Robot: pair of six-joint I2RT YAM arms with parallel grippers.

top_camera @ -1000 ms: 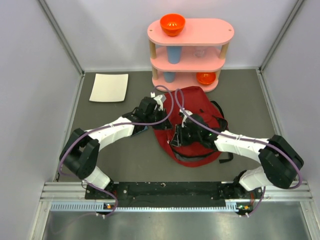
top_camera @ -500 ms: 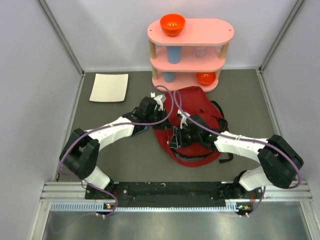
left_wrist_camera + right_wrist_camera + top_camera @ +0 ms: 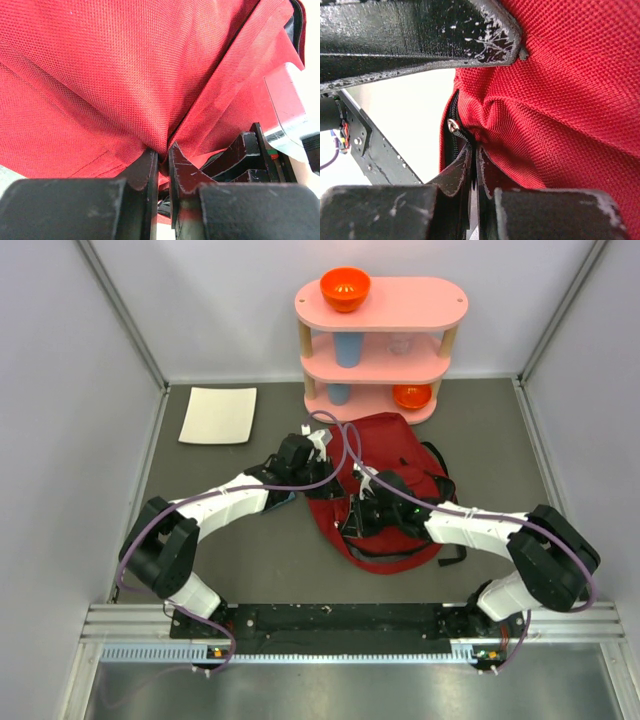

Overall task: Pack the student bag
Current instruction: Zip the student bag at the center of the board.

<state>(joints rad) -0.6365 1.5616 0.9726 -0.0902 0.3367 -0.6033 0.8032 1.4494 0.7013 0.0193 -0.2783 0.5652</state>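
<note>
The student bag (image 3: 398,452), dark red with black zippers and straps, lies flat on the table in front of the pink shelf. My left gripper (image 3: 325,452) is at the bag's left edge. In the left wrist view it is shut (image 3: 163,156) on a raised fold of the red fabric (image 3: 125,75). My right gripper (image 3: 351,519) is over the bag's near-left part. In the right wrist view it is shut (image 3: 475,152) on the zipper's black pull tab, just below the metal slider (image 3: 452,125). The bag's inside is hidden.
A pink three-tier shelf (image 3: 420,302) stands at the back, touching the bag's far edge. It holds an orange bowl (image 3: 345,287) on top, blue cups (image 3: 347,348) and another orange bowl (image 3: 411,396) lower down. A white sheet (image 3: 218,415) lies back left. Grey walls close in both sides.
My right gripper has closed on the bag's zipper pull tab and shifted slightly. The left gripper has kept its hold on the fabric without moving.
</note>
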